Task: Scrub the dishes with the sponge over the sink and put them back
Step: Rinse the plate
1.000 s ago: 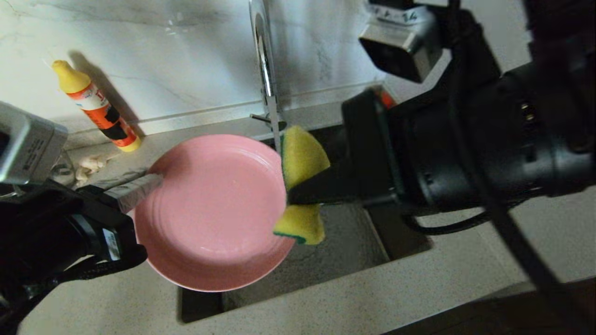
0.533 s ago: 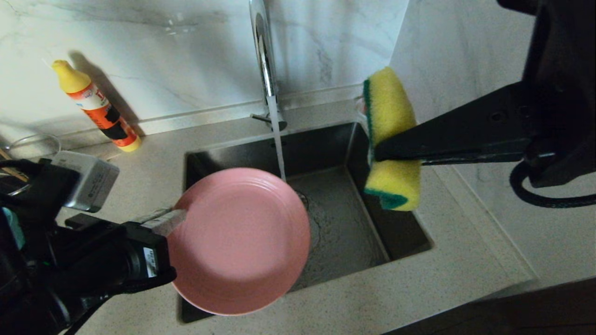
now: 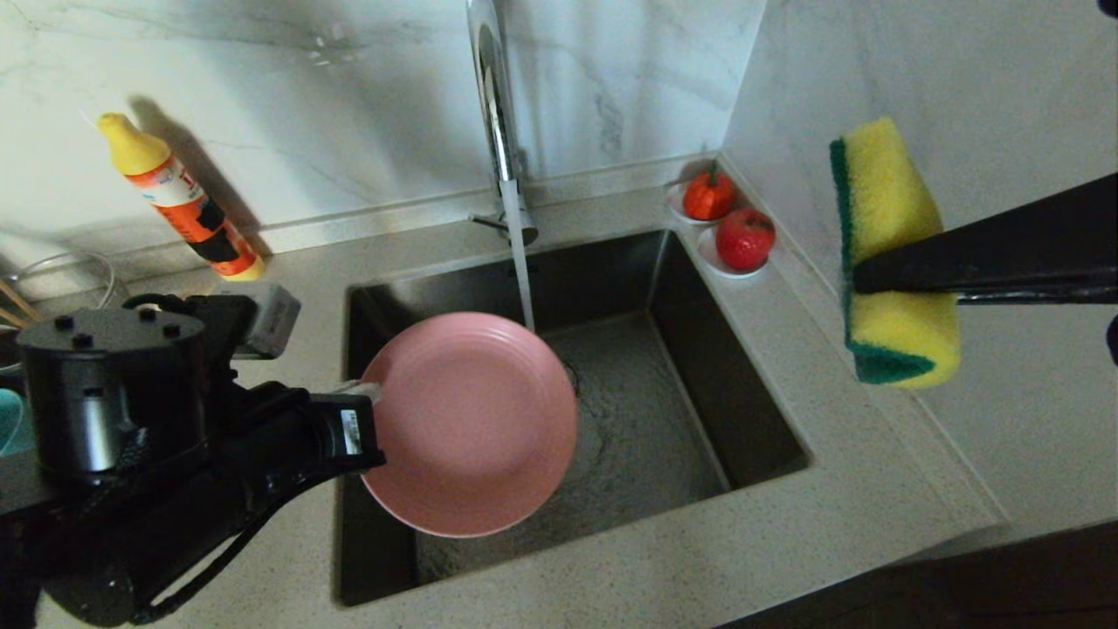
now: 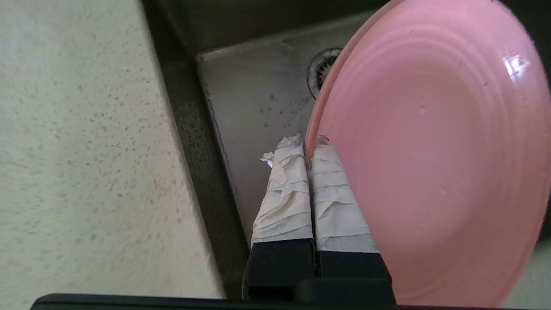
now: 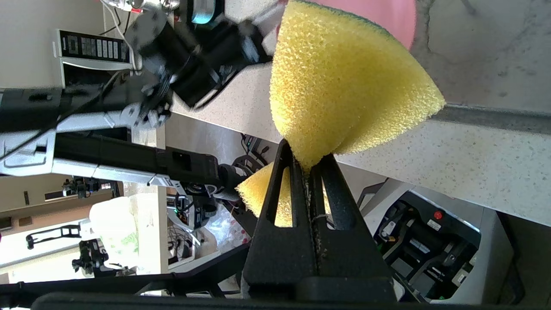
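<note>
My left gripper (image 3: pixel 369 390) is shut on the near-left rim of the pink plate (image 3: pixel 476 424), holding it tilted over the dark sink (image 3: pixel 699 349). In the left wrist view the taped fingers (image 4: pixel 286 181) pinch the plate's (image 4: pixel 430 163) edge above the drain strainer (image 4: pixel 319 74). Water runs from the chrome tap (image 3: pixel 492 96) and falls just behind the plate's far rim. Off to the right my right gripper (image 3: pixel 863 279) is shut across the middle of the yellow sponge (image 3: pixel 891 236), well clear of the plate, above the right counter. The sponge (image 5: pixel 340 86) bulges out of the black jaws, whose tips (image 5: pixel 308 165) squeeze it.
A yellow-and-orange detergent bottle (image 3: pixel 179 201) leans against the back wall at left. Two white saucers with red fruit (image 3: pixel 709 196) (image 3: pixel 745 238) sit at the sink's far right corner. A glass rim (image 3: pixel 65 262) and a teal sliver (image 3: pixel 9 424) show at the left edge.
The right gripper has swung the sponge off the plate and far to the right. The left gripper has carried the plate right and down over the sink, just in front of the running water.
</note>
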